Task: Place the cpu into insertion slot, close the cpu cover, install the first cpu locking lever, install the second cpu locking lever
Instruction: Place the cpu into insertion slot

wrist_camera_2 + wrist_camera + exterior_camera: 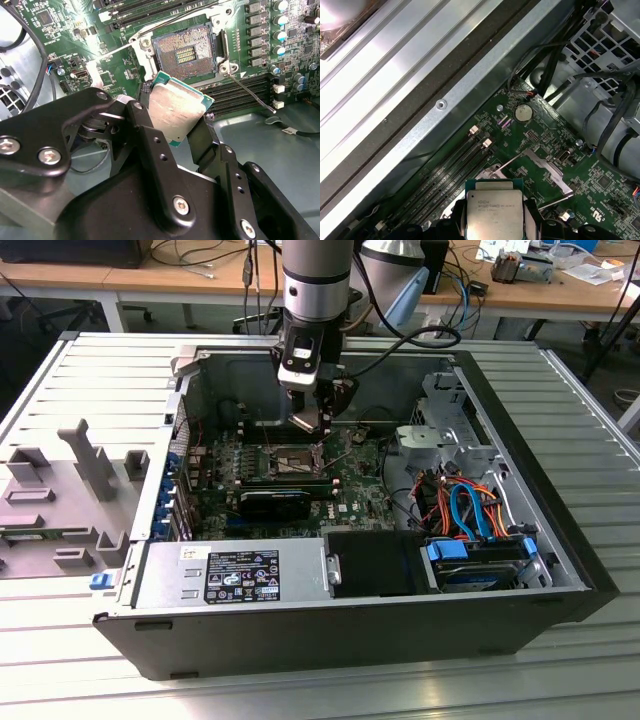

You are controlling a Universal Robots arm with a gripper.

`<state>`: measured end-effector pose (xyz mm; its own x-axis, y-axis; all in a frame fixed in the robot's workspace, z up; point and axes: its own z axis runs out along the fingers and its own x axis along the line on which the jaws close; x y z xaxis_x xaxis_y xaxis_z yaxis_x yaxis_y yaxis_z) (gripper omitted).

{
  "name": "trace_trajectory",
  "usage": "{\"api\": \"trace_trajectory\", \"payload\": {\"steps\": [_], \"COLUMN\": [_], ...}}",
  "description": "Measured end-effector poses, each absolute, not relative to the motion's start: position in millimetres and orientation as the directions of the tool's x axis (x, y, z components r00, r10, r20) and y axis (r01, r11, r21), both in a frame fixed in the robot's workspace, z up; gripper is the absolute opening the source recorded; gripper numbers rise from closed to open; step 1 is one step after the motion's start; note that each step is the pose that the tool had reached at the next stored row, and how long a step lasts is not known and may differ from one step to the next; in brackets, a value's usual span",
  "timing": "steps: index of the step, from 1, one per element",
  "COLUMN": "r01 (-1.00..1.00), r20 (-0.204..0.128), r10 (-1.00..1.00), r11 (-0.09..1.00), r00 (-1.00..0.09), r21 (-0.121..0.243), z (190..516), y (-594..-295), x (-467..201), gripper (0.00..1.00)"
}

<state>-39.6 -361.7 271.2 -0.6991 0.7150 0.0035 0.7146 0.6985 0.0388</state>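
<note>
End effector [172,125] clamped on the cpu [180,107], held above the motherboard [65,30]; insertion slot [186,56] unfilled.
Both black fingers [145,130] press on opposite edges of the cpu, which hangs tilted to the board and near the slot, clear of it. The slot lies uncovered with its contact field exposed inside the shiny rim. A thin wire locking lever [250,92] juts free from one corner of the socket frame. In the first wrist view the cpu cover [550,172] shows as a silvery frame beyond the cpu; I cannot tell its angle. In the exterior view I reach down into the open computer case [300,630], which lies on the ribbed table [560,670].
</note>
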Motion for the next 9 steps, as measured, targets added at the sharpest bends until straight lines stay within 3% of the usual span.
{"api": "trace_trajectory", "payload": {"steps": [9], "r01": [0.722], "r20": [0.004], "r10": [0.723], "r11": [0.691], "r00": [-0.691], "r21": [0.039], "z": [271.1], "y": [-361.7], "x": [-39.6], "gripper": [0.55]}}
